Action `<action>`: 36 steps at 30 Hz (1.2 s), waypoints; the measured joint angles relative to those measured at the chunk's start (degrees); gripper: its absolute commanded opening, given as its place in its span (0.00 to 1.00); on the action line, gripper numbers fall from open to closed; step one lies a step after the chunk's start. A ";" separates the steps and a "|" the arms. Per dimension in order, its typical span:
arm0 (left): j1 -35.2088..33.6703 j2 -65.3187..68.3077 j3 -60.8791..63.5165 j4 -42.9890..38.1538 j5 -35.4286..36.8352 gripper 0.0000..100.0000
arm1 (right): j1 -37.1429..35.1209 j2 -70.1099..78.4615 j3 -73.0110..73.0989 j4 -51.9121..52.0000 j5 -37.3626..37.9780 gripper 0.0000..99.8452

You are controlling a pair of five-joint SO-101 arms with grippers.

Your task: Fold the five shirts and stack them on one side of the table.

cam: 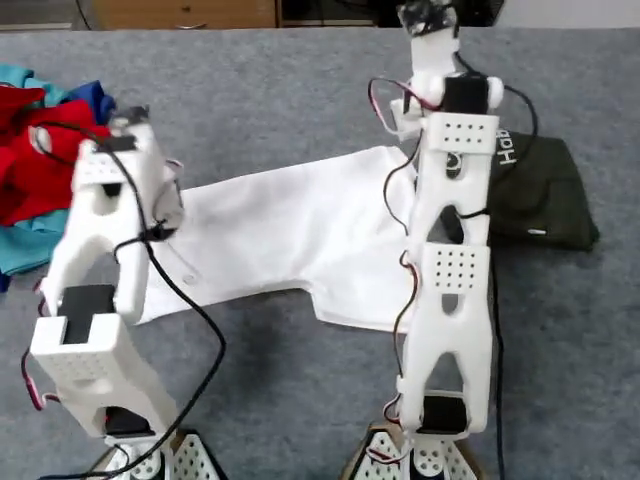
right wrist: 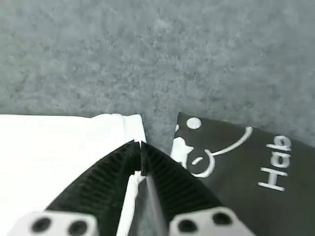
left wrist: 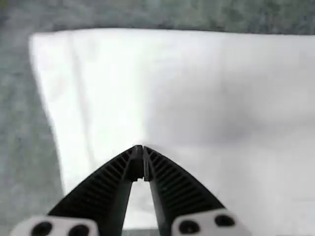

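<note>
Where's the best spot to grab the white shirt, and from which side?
Probably the end hem of the white shirt, near the left gripper, coming in from the robot's left. The shirt lies flat, and that edge runs straight with bare table beside it, so a jaw could slide under. The other end sits close to the dark shirt.

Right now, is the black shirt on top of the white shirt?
No, the black shirt lies beside the white shirt, with grey table between.

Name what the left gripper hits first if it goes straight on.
Most likely the white shirt: the left gripper, shut, points straight at its cloth, though the gap is unclear.
</note>
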 measured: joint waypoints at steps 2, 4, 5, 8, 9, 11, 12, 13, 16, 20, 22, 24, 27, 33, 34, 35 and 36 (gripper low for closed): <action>0.88 0.00 2.81 -3.69 0.00 0.02 | 0.00 3.25 0.00 -2.29 0.00 0.00; 1.14 0.00 3.43 -5.80 0.18 0.02 | 0.00 5.19 0.00 -3.96 0.00 0.00; 1.14 0.00 3.52 -6.51 0.62 0.02 | 0.00 5.63 0.00 -4.48 0.00 0.00; 1.49 -0.09 4.31 -7.56 1.32 0.02 | 0.00 6.59 0.00 -6.33 0.00 0.00; 1.85 -0.09 4.84 -7.74 1.32 0.02 | 0.00 7.30 0.00 -6.95 0.00 0.00; 2.46 -0.26 5.54 -8.00 1.41 0.02 | -0.09 9.23 0.00 -8.00 0.00 0.00; 2.64 -0.26 5.54 -8.00 1.58 0.02 | -0.18 10.02 0.00 -8.35 0.00 0.00; 2.73 -0.44 5.54 -8.00 1.58 0.02 | -0.18 10.55 0.00 -8.44 0.00 0.00; 2.73 -0.88 6.15 -8.09 1.58 0.02 | -0.97 10.90 0.00 -8.53 0.00 0.00; 2.73 -0.88 6.15 -5.36 1.58 0.02 | -2.81 10.99 0.00 -8.53 1.41 0.00; 2.73 -0.88 5.54 -3.16 1.58 0.02 | -3.60 11.16 0.00 -8.53 2.81 0.00; 2.73 -0.88 4.84 -1.76 1.58 0.02 | -4.31 12.40 0.00 -8.79 3.78 0.00; 2.73 -0.88 4.48 -0.97 1.58 0.02 | -4.75 13.27 0.00 -9.14 5.19 0.00; 2.29 -0.88 3.60 1.85 1.58 0.02 | -5.63 13.27 0.00 -10.11 8.88 0.00; 1.85 -0.88 3.08 3.08 1.58 0.02 | -5.63 13.27 0.00 -10.11 8.97 0.00; 1.49 -0.88 2.64 4.22 1.58 0.02 | -5.63 13.27 0.00 -10.11 8.97 0.00; 1.14 -0.88 2.46 5.01 1.58 0.02 | -5.54 13.27 0.00 -10.11 8.97 0.00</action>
